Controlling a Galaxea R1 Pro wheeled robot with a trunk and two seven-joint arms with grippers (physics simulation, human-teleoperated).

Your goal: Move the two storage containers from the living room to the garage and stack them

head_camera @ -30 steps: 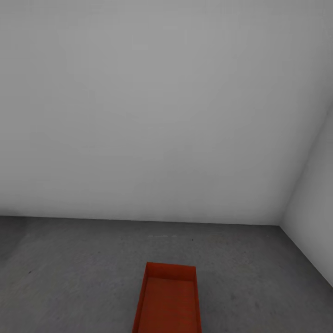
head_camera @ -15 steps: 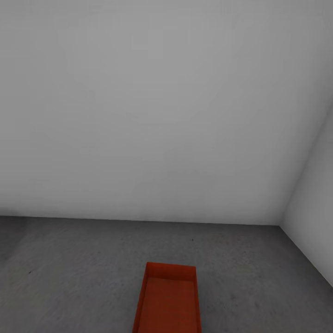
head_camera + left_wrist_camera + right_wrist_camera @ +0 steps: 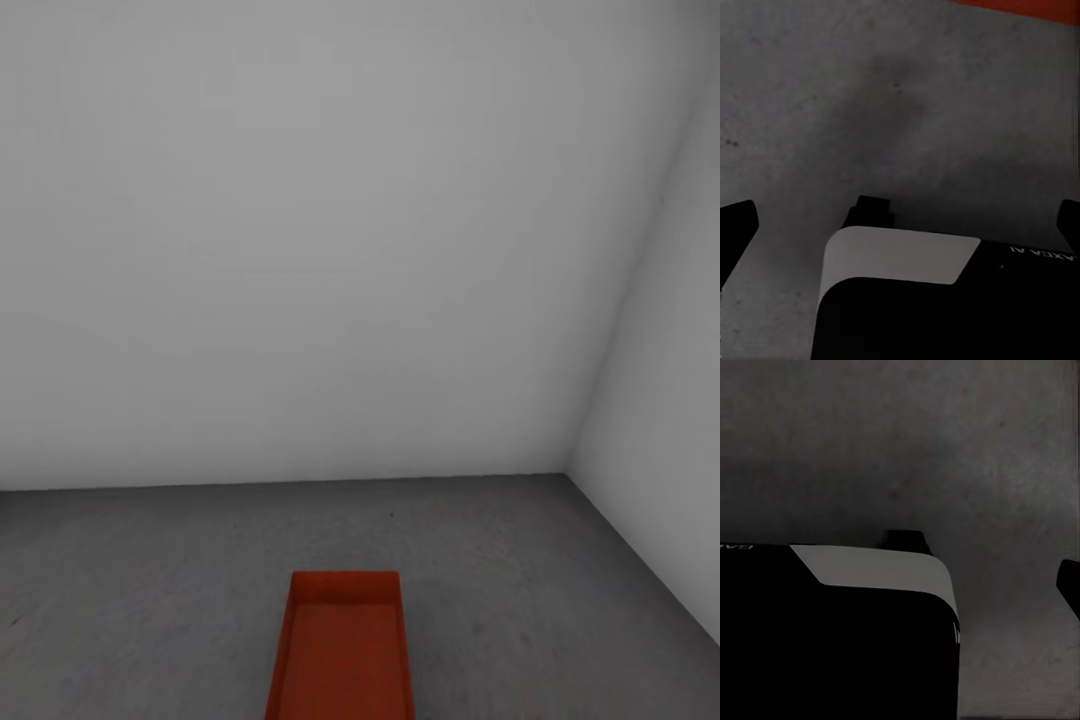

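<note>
Camera panned right; bin (image 3: 342, 645) unmoved on garage floor (image 3: 150, 590), near wall corner. Left hand (image 3: 900, 217) spread, empty; right hand likewise. Next: fetch second bin, lower squarely onto first.

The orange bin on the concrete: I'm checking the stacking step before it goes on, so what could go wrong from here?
Only one storage container is in sight on the floor, so the stack looks unfinished. The container's near end is cut off at the head view's bottom edge, making alignment hard to judge. The side wall stands close on the right, which may cramp base turns.
</note>
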